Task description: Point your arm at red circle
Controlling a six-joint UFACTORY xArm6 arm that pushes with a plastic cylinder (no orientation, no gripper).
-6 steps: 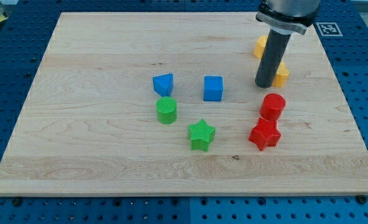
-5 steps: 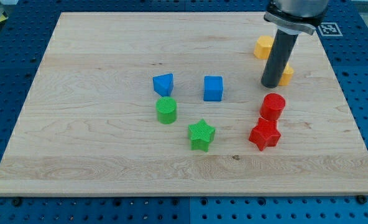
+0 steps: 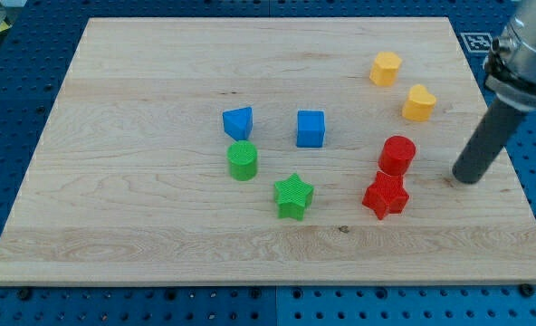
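The red circle block (image 3: 397,155) sits right of the board's centre, touching the red star (image 3: 386,196) just below it. My tip (image 3: 468,178) rests on the board to the right of the red circle, a clear gap away and a little lower than it. The dark rod rises up to the view's right edge.
A yellow block (image 3: 386,68) and a yellow heart-like block (image 3: 419,102) lie above the red circle. A blue cube (image 3: 311,129), a blue block (image 3: 238,122), a green circle (image 3: 243,160) and a green star (image 3: 293,196) lie near the centre. The wooden board's right edge (image 3: 503,163) is close to my tip.
My tip has moved from just above the red circle, beside the yellow blocks, to the right and down. It now stands to the circle's right. No block has moved.
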